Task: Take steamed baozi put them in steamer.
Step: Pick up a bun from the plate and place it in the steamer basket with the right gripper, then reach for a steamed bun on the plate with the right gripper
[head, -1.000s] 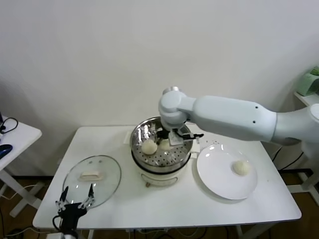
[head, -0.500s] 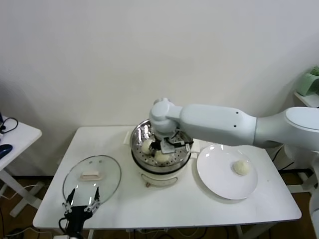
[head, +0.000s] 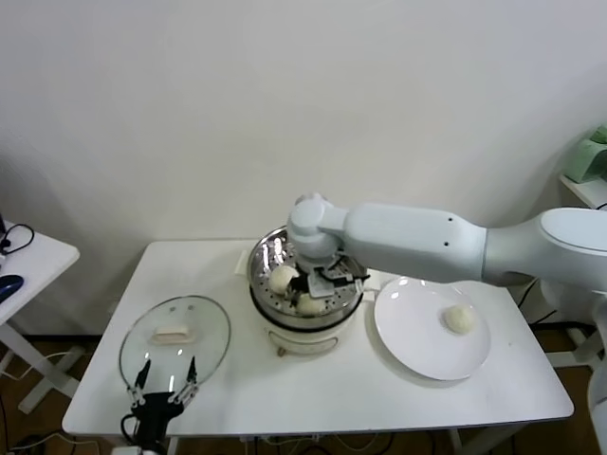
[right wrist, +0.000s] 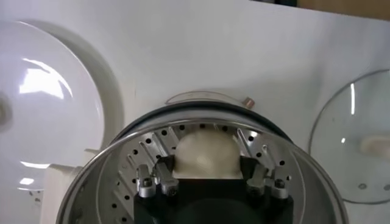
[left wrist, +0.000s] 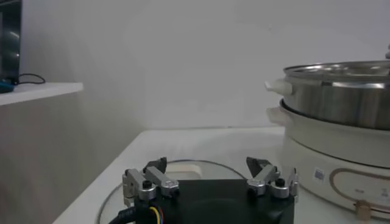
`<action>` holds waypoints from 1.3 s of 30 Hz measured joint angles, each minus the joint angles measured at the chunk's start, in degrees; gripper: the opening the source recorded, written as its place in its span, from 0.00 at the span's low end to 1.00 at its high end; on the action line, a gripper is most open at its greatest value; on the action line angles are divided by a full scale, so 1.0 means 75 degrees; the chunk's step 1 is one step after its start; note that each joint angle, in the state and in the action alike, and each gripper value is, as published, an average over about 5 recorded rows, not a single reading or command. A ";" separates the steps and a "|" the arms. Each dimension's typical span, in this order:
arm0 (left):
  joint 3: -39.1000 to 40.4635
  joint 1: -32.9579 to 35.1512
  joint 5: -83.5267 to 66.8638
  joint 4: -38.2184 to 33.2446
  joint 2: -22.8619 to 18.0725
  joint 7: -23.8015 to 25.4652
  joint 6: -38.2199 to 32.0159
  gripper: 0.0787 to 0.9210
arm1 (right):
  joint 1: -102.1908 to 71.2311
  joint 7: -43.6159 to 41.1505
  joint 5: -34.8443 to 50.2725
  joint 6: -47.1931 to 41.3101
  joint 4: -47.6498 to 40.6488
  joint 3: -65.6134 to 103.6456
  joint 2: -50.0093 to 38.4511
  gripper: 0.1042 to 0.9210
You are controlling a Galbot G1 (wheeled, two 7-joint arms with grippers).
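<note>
The steamer (head: 270,254) stands mid-table on its white base. My right gripper (head: 321,287) reaches down into it and is shut on a cream baozi (head: 308,305), held low near the front wall. In the right wrist view the baozi (right wrist: 206,152) sits between both fingers (right wrist: 166,173) just above the perforated floor (right wrist: 140,152). A second baozi (head: 283,278) lies on the steamer floor to its left. Another baozi (head: 460,318) lies on the white plate (head: 417,351). My left gripper (head: 166,391) is open and empty at the table's front left edge.
A glass lid (head: 175,336) with a white handle lies flat at the front left, just beyond my left gripper (left wrist: 207,170). The steamer (left wrist: 341,91) rises to that gripper's right. A side table (head: 28,261) stands at the far left.
My right gripper has moved down and toward the front of the steamer with the baozi. My left gripper has shifted slightly right along the table's front edge.
</note>
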 measured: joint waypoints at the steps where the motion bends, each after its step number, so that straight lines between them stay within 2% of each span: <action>1: -0.0002 0.0002 -0.0001 0.0009 -0.0003 0.0000 -0.0006 0.88 | -0.0007 0.0000 0.0005 0.0000 -0.0002 -0.0002 -0.0004 0.72; 16: -0.0070 -0.0099 -0.0030 0.0095 0.0019 -0.0005 -0.0025 0.88 | -0.0125 0.0015 0.0013 0.0023 -0.0048 0.0006 -0.0025 0.74; 21: -0.0069 -0.0113 -0.0030 0.0116 0.0022 -0.0005 -0.0024 0.88 | -0.0144 0.0019 0.0016 0.0068 -0.0070 0.0036 -0.0030 0.85; 24: -0.0063 -0.0115 -0.0028 0.0137 0.0022 -0.0005 -0.0024 0.88 | -0.0154 0.0020 0.0007 0.0098 -0.0082 0.0085 -0.0036 0.88; 39: 0.0017 -0.0156 -0.0020 0.0125 0.0017 -0.0011 0.0020 0.88 | 0.0102 -0.0116 0.0037 0.0446 -0.0081 0.0429 -0.0277 0.88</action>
